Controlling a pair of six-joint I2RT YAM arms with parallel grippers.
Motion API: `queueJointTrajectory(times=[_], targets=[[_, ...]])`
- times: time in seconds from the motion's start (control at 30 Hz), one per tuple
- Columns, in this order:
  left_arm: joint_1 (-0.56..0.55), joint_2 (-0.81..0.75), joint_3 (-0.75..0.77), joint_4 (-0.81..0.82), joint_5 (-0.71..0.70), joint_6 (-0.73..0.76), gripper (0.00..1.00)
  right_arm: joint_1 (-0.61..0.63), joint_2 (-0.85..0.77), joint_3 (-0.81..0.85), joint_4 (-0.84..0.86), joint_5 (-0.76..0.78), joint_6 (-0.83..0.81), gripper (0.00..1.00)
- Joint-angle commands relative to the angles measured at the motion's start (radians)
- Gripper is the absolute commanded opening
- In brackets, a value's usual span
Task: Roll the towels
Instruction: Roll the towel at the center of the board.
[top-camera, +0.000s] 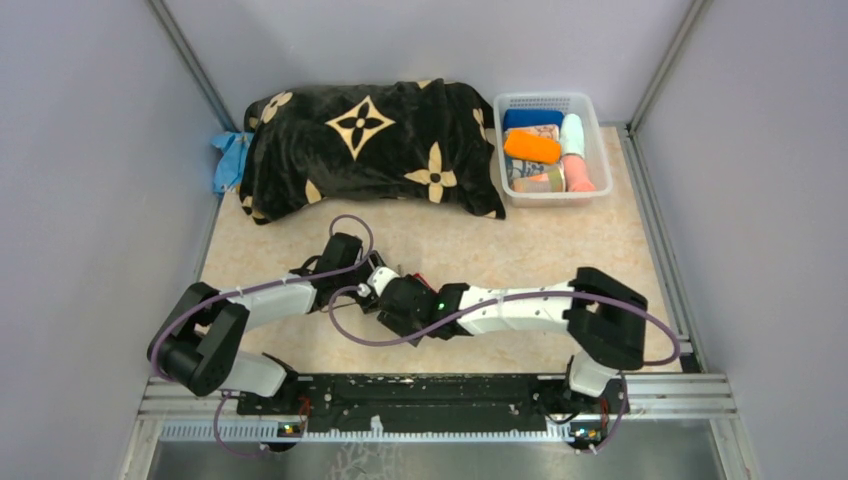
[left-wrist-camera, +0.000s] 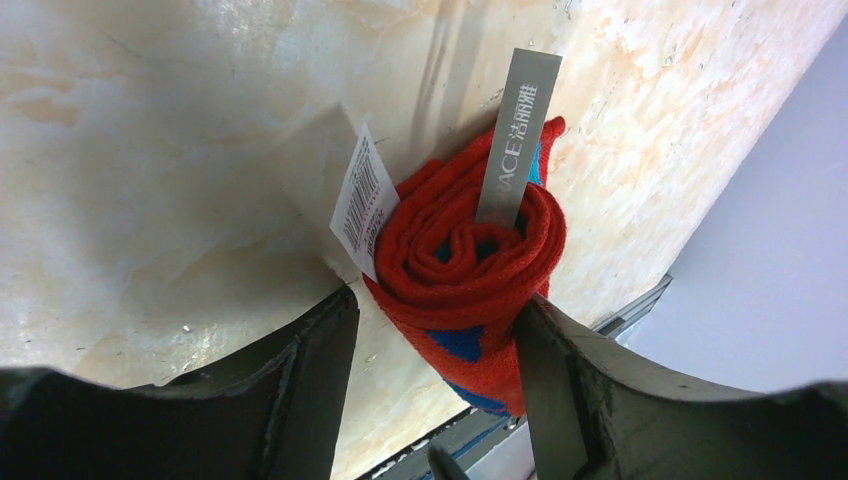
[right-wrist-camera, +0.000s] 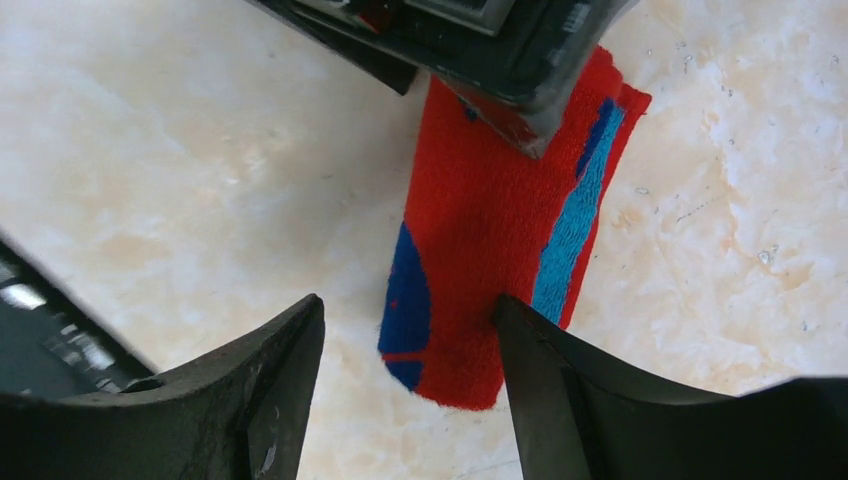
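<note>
Left fingers (left-wrist-camera: 322, 375) straddle one end of the red towel (left-wrist-camera: 470, 255). The towel is rolled, with its spiral end facing the left wrist camera. The roll fills the gap: one finger is pressed on its side and the other tip sits at its tag side. Cannot tell whether they actually pinch it. A white barcode tag (left-wrist-camera: 362, 205) and a grey label (left-wrist-camera: 518, 135) stick out of that end.

Right fingers (right-wrist-camera: 535, 390) are spread wide over the roll's other end (right-wrist-camera: 480, 230). The roll is against one finger, with a clear gap to the other. Red cloth with blue and turquoise patches, lying flat on the worktop (top-camera: 560, 250). The left arm's wrist hardware covers its far end in the right wrist view.

In the top view both wrists meet on the near side of the black blanket (top-camera: 370, 150), well apart from it, and hide most of the roll.

The plastic basket (top-camera: 548, 98) sits just right of the blanket, almost touching. It holds rolled towels, including an orange towel (top-camera: 532, 147) and a pink towel (top-camera: 580, 178); the others are too packed to sort. A light blue towel (top-camera: 228, 160) pokes out at the blanket's left edge, partly under it.
</note>
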Motion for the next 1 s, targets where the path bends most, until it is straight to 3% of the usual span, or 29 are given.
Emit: queueJointTrajectory(times=[0.0,0.23,0.53,0.77,0.97], targets=[[0.0,0.04,-0.052,-0.112,-0.095,0.026,0.66,0.013,0.106,0.052,-0.034,0.155,-0.036,0.63],[0.0,0.038,-0.05,-0.11,-0.082,0.032,0.68,0.009,0.202,0.019,-0.006,0.198,-0.05,0.6],[0.007,-0.069,-0.064,-0.132,-0.098,0.032,0.76,-0.093,0.151,-0.021,0.028,-0.175,-0.093,0.39],[0.019,-0.199,-0.126,-0.103,-0.095,-0.014,0.83,-0.157,0.172,0.004,0.003,-0.397,-0.109,0.36],[0.021,-0.183,-0.136,-0.023,-0.072,-0.034,0.78,-0.191,0.198,0.018,0.008,-0.468,-0.09,0.35]])
